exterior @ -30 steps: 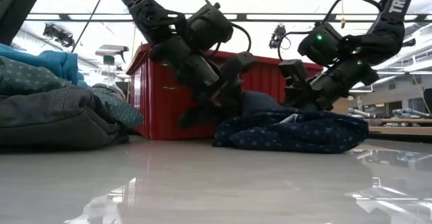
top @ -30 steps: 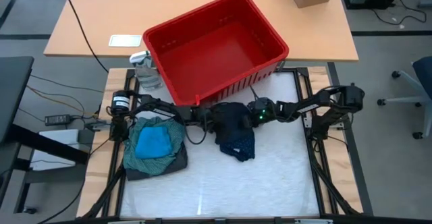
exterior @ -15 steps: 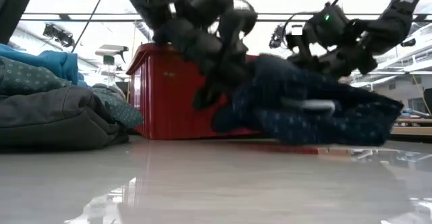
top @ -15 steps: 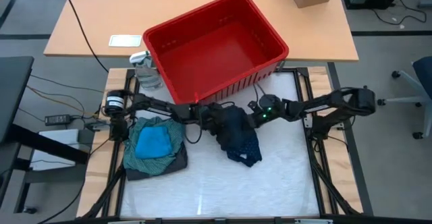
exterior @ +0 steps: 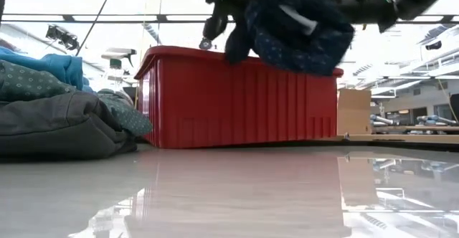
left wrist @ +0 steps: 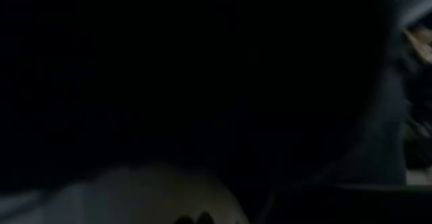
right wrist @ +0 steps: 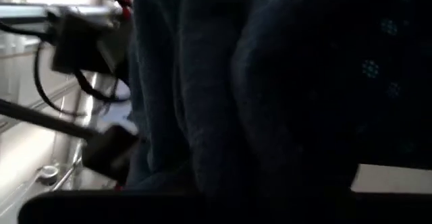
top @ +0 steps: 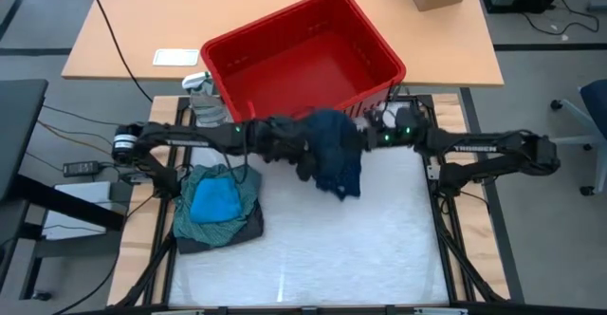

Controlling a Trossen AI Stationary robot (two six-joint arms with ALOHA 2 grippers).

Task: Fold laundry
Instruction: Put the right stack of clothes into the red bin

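1. The left gripper (top: 302, 154) and right gripper (top: 365, 137) each clamp one side of the navy dotted piece (top: 334, 158).
2. It hangs in the air near the table's far edge, just before the red bin (top: 285, 64).
3. The other folded laundry (top: 218, 206) lies stacked by the table's left edge.

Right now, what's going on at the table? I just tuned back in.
Both arms hold the navy dotted piece up in the air, in front of the red bin. The left gripper grips it from one side and the right gripper from the other; the low view shows it hanging clear of the table. On the left of the table sits a pile: the blue piece on the teal shirt, with the grey piece underneath.
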